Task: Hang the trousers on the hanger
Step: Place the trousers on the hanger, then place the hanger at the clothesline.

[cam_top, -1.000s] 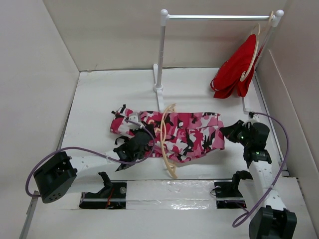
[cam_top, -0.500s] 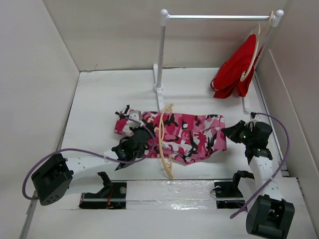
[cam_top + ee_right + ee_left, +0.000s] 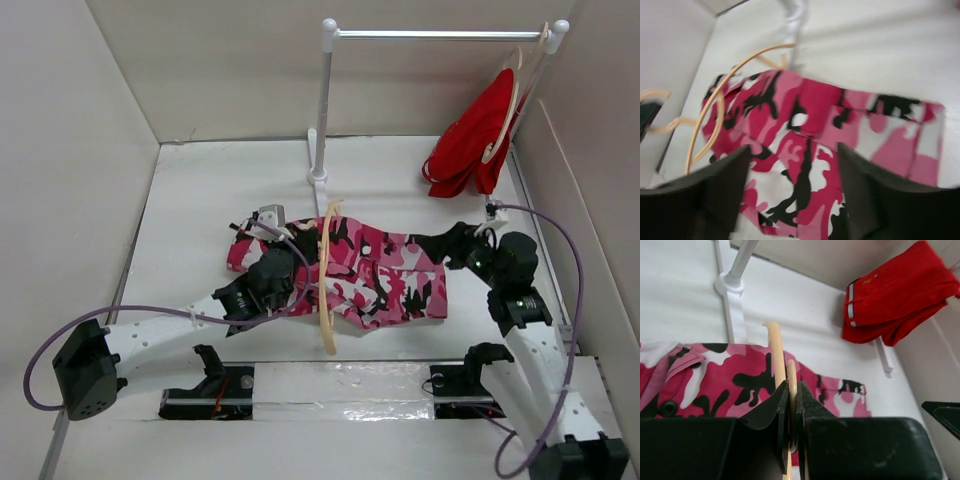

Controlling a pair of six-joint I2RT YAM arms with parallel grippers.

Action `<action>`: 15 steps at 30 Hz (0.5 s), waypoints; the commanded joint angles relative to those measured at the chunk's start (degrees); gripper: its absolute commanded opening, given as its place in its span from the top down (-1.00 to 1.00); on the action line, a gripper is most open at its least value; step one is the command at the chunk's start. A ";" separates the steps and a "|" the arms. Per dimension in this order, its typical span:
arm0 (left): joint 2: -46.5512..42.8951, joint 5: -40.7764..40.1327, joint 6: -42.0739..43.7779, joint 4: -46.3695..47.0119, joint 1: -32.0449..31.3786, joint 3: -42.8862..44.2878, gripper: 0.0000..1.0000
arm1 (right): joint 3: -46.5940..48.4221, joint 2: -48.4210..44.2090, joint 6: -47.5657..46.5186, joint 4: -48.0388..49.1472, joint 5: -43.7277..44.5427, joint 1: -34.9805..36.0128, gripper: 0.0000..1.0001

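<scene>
Pink camouflage trousers (image 3: 390, 280) lie spread flat on the white tabletop (image 3: 210, 190) | pale wooden hanger (image 3: 325, 300) crosses them left of the middle | left pincer (image 3: 792, 387) clamped on the hanger | right pincer (image 3: 792, 150) with fingers apart, holding nothing, over the trousers' right edge | red garment (image 3: 468, 145) hangs from the rack (image 3: 323, 100), far right corner.

The trousers (image 3: 385, 275) are printed in a camouflage pattern of pink, red, white and black. The hanger (image 3: 323, 290) is finished in pale cream. The other garment (image 3: 470, 140) is coloured plain red. The rack (image 3: 322, 100) and bench (image 3: 220, 180) are seen in white, the cables (image 3: 150, 309) in purple.
</scene>
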 commanded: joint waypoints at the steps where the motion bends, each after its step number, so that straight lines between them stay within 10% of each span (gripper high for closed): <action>1: -2.14 0.61 1.41 4.61 -0.08 6.03 1.00 | 4.27 -0.59 3.90 4.50 4.26 14.47 -0.26; 3: -1.44 0.79 2.03 4.70 -0.08 7.70 1.00 | 4.97 0.98 6.98 6.28 11.89 23.03 0.99; 5: -0.91 1.05 2.82 4.61 -0.08 9.53 1.00 | 6.28 3.18 8.74 9.53 19.34 35.34 1.00; 10: 0.94 2.63 5.37 3.64 -0.60 14.37 1.00 | 11.20 14.08 13.23 17.08 33.02 53.66 -0.17; 15: 1.82 3.25 7.92 2.24 -1.75 18.94 1.00 | 14.64 23.14 15.34 18.57 34.77 58.22 -0.30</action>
